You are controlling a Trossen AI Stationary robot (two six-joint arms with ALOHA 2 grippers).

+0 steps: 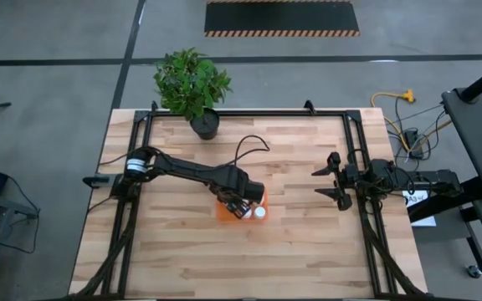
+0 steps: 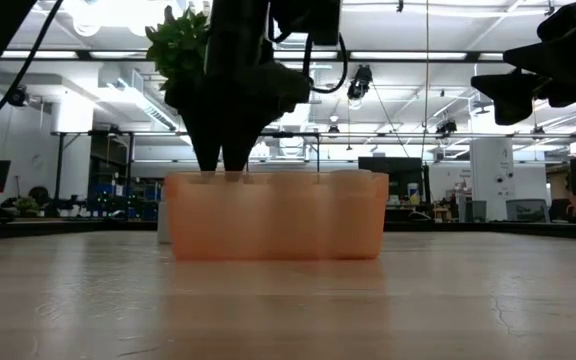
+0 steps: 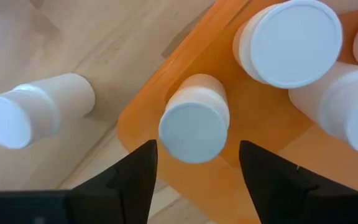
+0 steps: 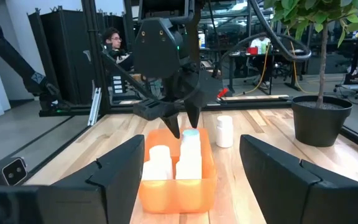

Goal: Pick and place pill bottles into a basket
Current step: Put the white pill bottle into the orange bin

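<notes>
Left gripper (image 3: 194, 168) hangs over the basket (image 3: 272, 124) with fingers apart around a bottle (image 3: 194, 124) standing in its corner; lifting crooked could clip the smooth white cap and tip it. One bottle (image 4: 224, 131) stands on the wooden desk (image 1: 308, 150) beside the glossy orange basket. Right gripper (image 1: 329, 181) waits, fingers apart.

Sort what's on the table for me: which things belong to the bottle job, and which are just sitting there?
Job:
- orange basket
- pill bottles in the basket
- pill bottle standing on the table outside it
- left gripper, open over the basket
- right gripper, open, waiting aside

Just there:
- potted plant
</notes>
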